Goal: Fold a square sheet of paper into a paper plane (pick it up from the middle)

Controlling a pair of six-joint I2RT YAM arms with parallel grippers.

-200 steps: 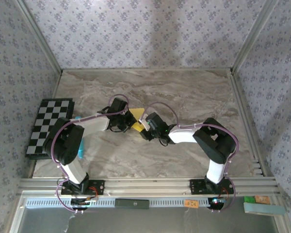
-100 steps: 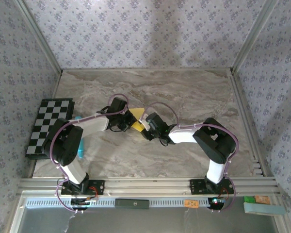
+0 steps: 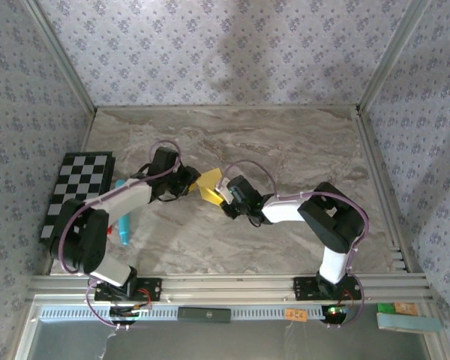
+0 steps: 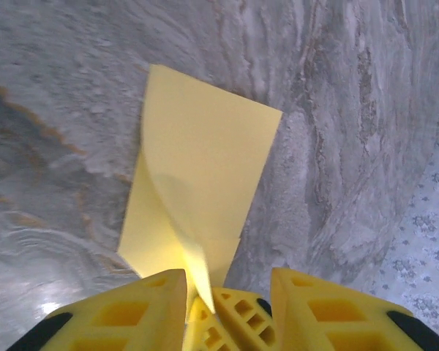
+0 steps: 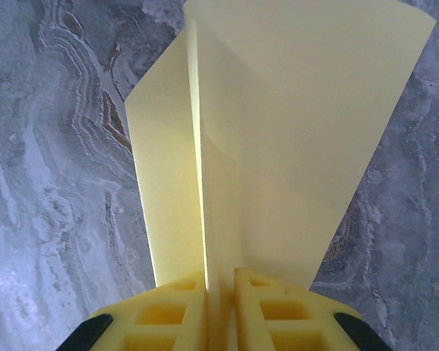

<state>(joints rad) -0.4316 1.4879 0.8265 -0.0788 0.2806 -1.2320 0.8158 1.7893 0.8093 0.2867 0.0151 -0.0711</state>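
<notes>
Two grippers meet at the yellow paper sheet, which sits over the middle of the marble-look table top, between the wrists.

Right gripper: jaws down to a slit, pinched on the sheet at the foot of its crease. On the right wrist cam the crease runs straight up from the pads and two flaps fan away from it.

Left gripper: jaws partly apart, nothing clamped, raised clear above the sheet.

My read: this is a hand-over within the folding. The right carries the sheet, and the left has come off and is to re-grip for the next fold.

To do it well:
- Keep the right pinch firm and the wrist steady. Any roll will skew the crease.
- Keep the left clear of the sheet at first, so a pad doesn't drag the flap and open the fold.
- Then bring the left in on the free flap's outer edge, well away from the right's pads, so there's paper to fold between them.
- Close slowly. Thin paper buckles fast.
- Set the crease down on the table to flatten it before going further.
</notes>
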